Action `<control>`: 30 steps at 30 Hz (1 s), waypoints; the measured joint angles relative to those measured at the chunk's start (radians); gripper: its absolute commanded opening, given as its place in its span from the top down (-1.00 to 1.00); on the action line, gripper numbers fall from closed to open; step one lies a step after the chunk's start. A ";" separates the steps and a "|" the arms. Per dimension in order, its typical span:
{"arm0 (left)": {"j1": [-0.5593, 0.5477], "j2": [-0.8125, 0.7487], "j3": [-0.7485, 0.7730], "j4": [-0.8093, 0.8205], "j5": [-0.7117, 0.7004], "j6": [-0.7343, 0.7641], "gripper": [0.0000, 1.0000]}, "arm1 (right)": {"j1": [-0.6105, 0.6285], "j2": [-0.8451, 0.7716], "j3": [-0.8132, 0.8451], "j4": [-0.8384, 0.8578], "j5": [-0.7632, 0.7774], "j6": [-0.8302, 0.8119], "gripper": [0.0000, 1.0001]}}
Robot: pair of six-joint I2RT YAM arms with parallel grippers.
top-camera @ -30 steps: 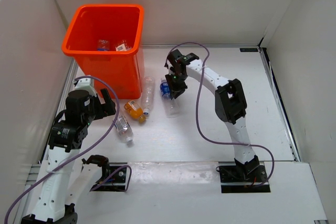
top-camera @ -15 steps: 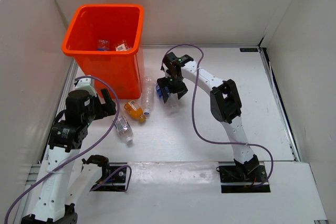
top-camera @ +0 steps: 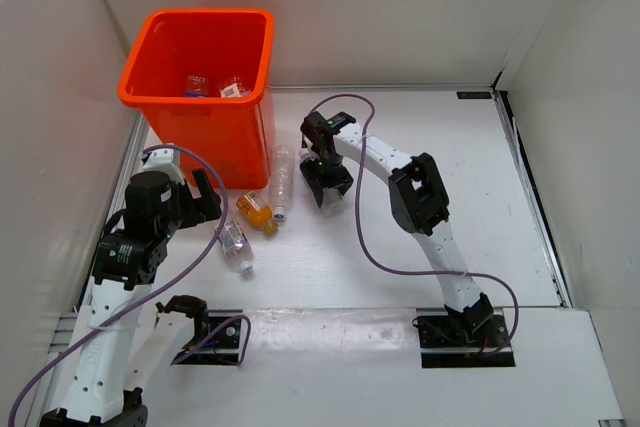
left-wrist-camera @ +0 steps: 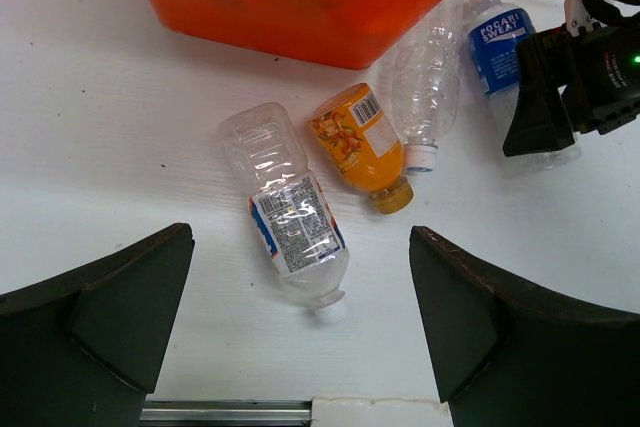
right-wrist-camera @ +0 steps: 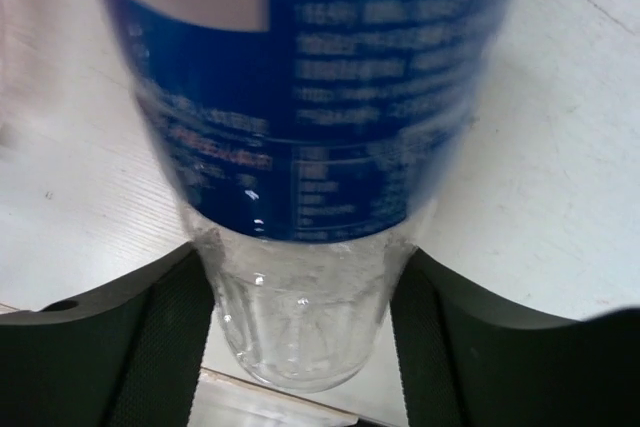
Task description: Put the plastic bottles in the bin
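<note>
Two grippers, right gripper point(top-camera: 327, 185) stretched low, jaws clamping blue-labelled bottle point(right-wrist-camera: 310, 97), left gripper point(left-wrist-camera: 301, 247) raised, jaws wide apart.

The blue-labelled bottle point(right-wrist-camera: 310, 87) has blurred print, its upper end cut off.

Bright, even overhead light washed the white bench point(top-camera: 480, 167); shadows were soft. The close blue-labelled bottle point(right-wrist-camera: 310, 87) was blurred.

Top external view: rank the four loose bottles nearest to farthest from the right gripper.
1. Blue-labelled bottle, between the right gripper fingers.
2. Bare clear bottle, beside the bin.
3. Orange-liquid bottle, further left.
4. White-labelled clear bottle, lowest-left.
</note>
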 measured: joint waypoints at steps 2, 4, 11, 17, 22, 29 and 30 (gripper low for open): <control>0.000 0.000 0.000 0.000 0.000 0.000 -1.00 | 0.000 0.000 0.000 -0.006 0.014 0.000 -0.13; 0.000 0.000 0.000 0.000 0.000 0.000 -1.00 | -0.002 -0.002 -0.005 -0.009 0.029 0.000 0.16; 0.000 0.000 0.000 0.000 0.000 0.000 -1.00 | -0.030 -0.106 -0.177 0.040 0.068 -0.001 1.00; 0.000 -0.004 0.000 0.000 0.001 0.001 -1.00 | -0.121 -0.317 -0.419 0.148 0.021 0.008 1.00; 0.000 -0.006 0.000 0.003 0.011 0.007 -1.00 | -0.214 -0.582 -0.567 0.299 -0.056 0.048 1.00; 0.000 -0.007 0.000 0.003 0.027 0.011 -1.00 | -0.200 -0.840 -0.528 0.484 -0.093 0.100 1.00; 0.000 -0.007 0.000 0.004 0.027 0.012 -1.00 | -0.189 -0.853 -0.505 0.500 -0.094 0.106 1.00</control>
